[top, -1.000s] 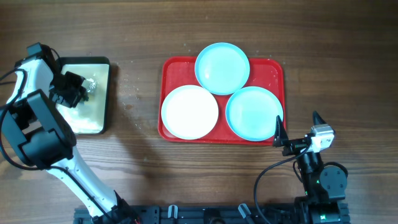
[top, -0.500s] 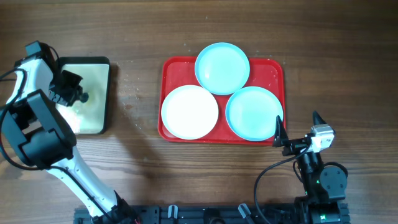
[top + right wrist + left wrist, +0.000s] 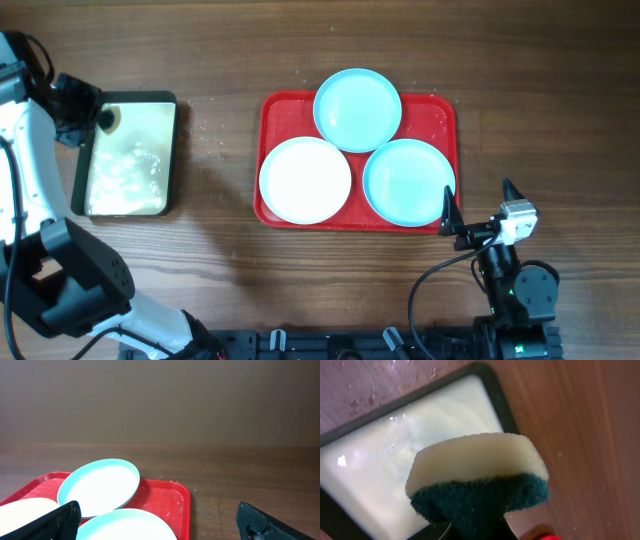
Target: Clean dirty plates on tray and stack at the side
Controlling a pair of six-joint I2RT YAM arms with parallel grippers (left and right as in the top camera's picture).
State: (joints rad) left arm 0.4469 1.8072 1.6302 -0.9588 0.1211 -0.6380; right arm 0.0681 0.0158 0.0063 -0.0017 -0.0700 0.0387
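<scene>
Wooden table [image 3: 220,260] holds a red tray [image 3: 282,112] carrying a white plate [image 3: 305,180] and two blue plates [image 3: 358,110]. Well left of it, the left claw [image 3: 92,114] pinches a sponge [image 3: 477,475] above a cream tray's [image 3: 170,150] corner. The right claw [image 3: 477,200] gapes empty beside the red tray's near right corner.

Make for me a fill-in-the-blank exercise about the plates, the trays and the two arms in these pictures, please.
1. The red tray carries ___ plates.
2. The white plate lies nearer the ___ arm than both light blue plates do.
3. The left end effector holds a ___ by the black-rimmed tray.
4. The right end effector is ___ and holds nothing.
Missing words: three; left; sponge; open.
</scene>
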